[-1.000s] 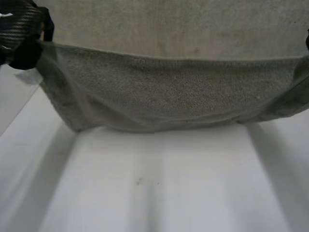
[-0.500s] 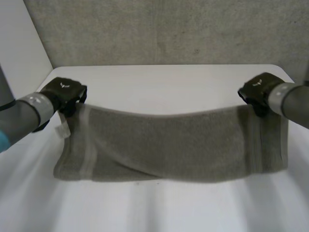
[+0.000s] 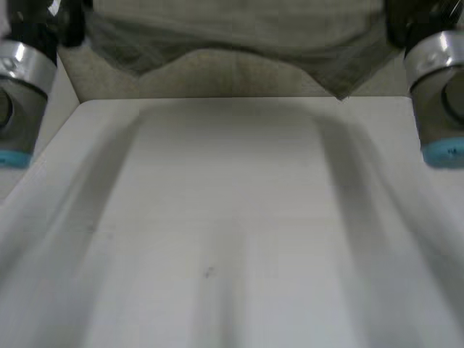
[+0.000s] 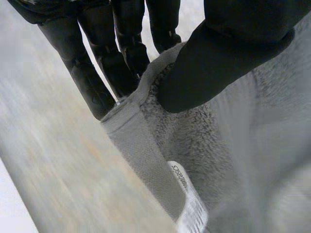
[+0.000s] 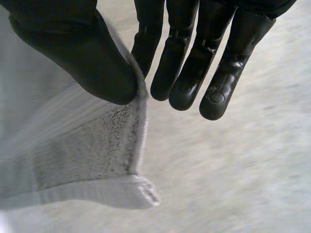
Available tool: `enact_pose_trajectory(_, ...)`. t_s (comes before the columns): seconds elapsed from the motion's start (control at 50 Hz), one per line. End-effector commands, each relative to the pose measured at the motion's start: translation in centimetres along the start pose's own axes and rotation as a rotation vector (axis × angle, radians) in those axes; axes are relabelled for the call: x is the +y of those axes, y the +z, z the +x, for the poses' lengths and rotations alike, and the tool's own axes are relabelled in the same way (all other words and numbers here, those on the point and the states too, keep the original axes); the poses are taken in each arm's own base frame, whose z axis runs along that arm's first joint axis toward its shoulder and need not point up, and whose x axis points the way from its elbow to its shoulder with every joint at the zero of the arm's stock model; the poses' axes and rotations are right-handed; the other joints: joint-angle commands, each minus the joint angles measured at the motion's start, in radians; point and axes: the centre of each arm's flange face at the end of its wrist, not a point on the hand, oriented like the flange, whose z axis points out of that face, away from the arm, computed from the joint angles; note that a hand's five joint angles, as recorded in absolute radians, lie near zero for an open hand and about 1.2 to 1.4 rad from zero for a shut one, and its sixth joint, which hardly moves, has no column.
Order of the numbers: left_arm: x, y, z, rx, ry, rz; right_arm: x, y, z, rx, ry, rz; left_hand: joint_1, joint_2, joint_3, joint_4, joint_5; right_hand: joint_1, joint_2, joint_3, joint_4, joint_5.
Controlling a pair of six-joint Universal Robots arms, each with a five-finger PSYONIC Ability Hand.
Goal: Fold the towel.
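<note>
A grey-green towel [image 3: 232, 29] hangs stretched between my two hands, high above the white table [image 3: 232, 217]. My left hand [image 3: 32, 18] holds one upper corner and my right hand [image 3: 407, 20] holds the other. In the left wrist view the thumb [image 4: 218, 58] pinches the towel [image 4: 204, 145] against the straight fingers [image 4: 97, 73], close to a white label [image 4: 182, 177] on its hem. In the right wrist view the thumb [image 5: 87, 63] presses the towel's edge [image 5: 82, 145] against one finger [image 5: 146, 48], and the other fingers point straight down.
Both grey forearms with light-blue caps stand at the sides, the left arm [image 3: 18, 87] and the right arm [image 3: 438, 94]. A grey wall [image 3: 217, 76] rises behind the table's far edge.
Half a second ago the towel hung low over the table between both hands. Both hands have since lifted it high, with the same grip on its corners.
</note>
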Motion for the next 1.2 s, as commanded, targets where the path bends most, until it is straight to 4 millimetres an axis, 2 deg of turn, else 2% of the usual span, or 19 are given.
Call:
enact_pose_trajectory(0.02, 7.4, -5.0, 2.9, 0.073, -0.072, -0.302, 4.8, -3.9, -5.3, -0.292, 0.019, -0.157, 0.205, 0.179, 0.18, 0.179, 0.187, 0.421, 0.221, 0.209, 0.202, 0.239)
enact_pose_trajectory(0.06, 10.0, -7.5, 4.2, 0.102, -0.093, -0.413, 6.1, -5.0, -6.8, -0.35, 0.021, -0.196, 0.205, 0.179, 0.18, 0.179, 0.187, 0.421, 0.221, 0.209, 0.202, 0.239)
enact_pose_trajectory(0.08, 10.0, -7.5, 4.2, 0.102, -0.093, -0.413, 7.4, -6.3, -8.0, -0.404, 0.029, -0.243, 0.205, 0.179, 0.18, 0.179, 0.187, 0.421, 0.221, 0.209, 0.202, 0.239)
enact_pose_trajectory(0.12, 11.6, -10.1, 5.3, 0.139, -0.091, -0.5, 8.3, -7.5, -9.0, -0.452, 0.032, -0.282, 0.205, 0.179, 0.18, 0.179, 0.187, 0.421, 0.221, 0.209, 0.202, 0.239)
enact_pose_trajectory(0.16, 12.0, -11.4, 5.9, 0.166, -0.079, -0.534, 9.5, -10.0, -10.2, -0.538, 0.036, -0.362, 0.205, 0.179, 0.18, 0.179, 0.187, 0.421, 0.221, 0.209, 0.202, 0.239)
enact_pose_trajectory(0.22, 12.4, -12.7, 6.3, 0.193, -0.063, -0.569, 9.7, -11.0, -10.4, -0.57, 0.035, -0.392, 0.205, 0.179, 0.18, 0.179, 0.187, 0.421, 0.221, 0.209, 0.202, 0.239)
enact_pose_trajectory(0.24, 12.7, -14.4, 6.3, 0.222, -0.029, -0.615, 9.8, -12.1, -10.5, -0.607, 0.028, -0.426, 0.205, 0.179, 0.18, 0.179, 0.187, 0.421, 0.221, 0.209, 0.202, 0.239)
enact_pose_trajectory(0.4, 8.5, -18.9, 3.3, 0.259, 0.12, -0.804, 8.8, -16.9, -6.6, -0.747, -0.066, -0.589, 0.205, 0.179, 0.18, 0.179, 0.187, 0.421, 0.221, 0.209, 0.202, 0.239)
enact_pose_trajectory(0.44, 5.8, -20.5, 2.4, 0.267, 0.103, -0.894, 7.0, -19.0, -4.7, -0.833, -0.081, -0.634, 0.205, 0.179, 0.18, 0.179, 0.187, 0.421, 0.221, 0.209, 0.202, 0.239)
enact_pose_trajectory(0.46, 5.8, -20.5, 2.4, 0.267, 0.102, -0.894, 6.1, -19.9, -3.8, -0.868, -0.076, -0.653, 0.205, 0.179, 0.18, 0.179, 0.187, 0.421, 0.221, 0.209, 0.202, 0.239)
enact_pose_trajectory(0.56, 1.3, -21.7, 1.6, 0.31, 0.027, -0.925, 4.3, -22.2, -1.4, -0.984, -0.014, -0.751, 0.205, 0.179, 0.18, 0.179, 0.187, 0.421, 0.221, 0.209, 0.202, 0.239)
enact_pose_trajectory(0.74, 0.9, -20.5, 1.6, 0.368, -0.009, -0.827, 4.5, -19.3, -0.8, -0.933, -0.012, -0.631, 0.205, 0.179, 0.18, 0.179, 0.187, 0.421, 0.221, 0.209, 0.202, 0.239)
enact_pose_trajectory(0.78, 3.3, -19.4, 1.6, 0.379, -0.007, -0.829, 6.6, -17.4, -2.0, -0.904, 0.011, -0.64, 0.205, 0.179, 0.18, 0.179, 0.187, 0.421, 0.221, 0.209, 0.202, 0.239)
enact_pose_trajectory(0.84, 4.3, -18.4, 1.7, 0.385, 0.003, -0.812, 8.2, -14.9, -2.9, -0.841, 0.017, -0.641, 0.205, 0.179, 0.18, 0.179, 0.187, 0.421, 0.221, 0.209, 0.202, 0.239)
enact_pose_trajectory(0.9, 6.0, -16.4, 2.7, 0.409, 0.025, -0.774, 8.6, -13.8, -3.5, -0.81, 0.012, -0.637, 0.205, 0.179, 0.18, 0.179, 0.187, 0.421, 0.221, 0.209, 0.202, 0.239)
enact_pose_trajectory(0.94, 8.4, -14.3, 3.5, 0.401, 0.059, -0.764, 9.1, -11.6, -5.5, -0.757, -0.026, -0.588, 0.205, 0.179, 0.18, 0.179, 0.187, 0.421, 0.221, 0.209, 0.202, 0.239)
enact_pose_trajectory(1.0, 9.6, -13.3, 3.6, 0.378, 0.079, -0.767, 10.2, -9.6, -7.4, -0.691, -0.059, -0.534, 0.205, 0.179, 0.18, 0.179, 0.187, 0.421, 0.221, 0.209, 0.202, 0.239)
enact_pose_trajectory(1.04, 11.7, -11.5, 4.1, 0.34, 0.107, -0.748, 10.7, -8.7, -8.2, -0.658, -0.074, -0.502, 0.205, 0.179, 0.18, 0.179, 0.187, 0.421, 0.221, 0.209, 0.202, 0.239)
enact_pose_trajectory(1.2, 15.3, -7.6, 4.3, 0.242, 0.12, -0.579, 12.8, -5.4, -11.3, -0.478, -0.13, -0.352, 0.205, 0.179, 0.18, 0.179, 0.187, 0.421, 0.221, 0.209, 0.202, 0.239)
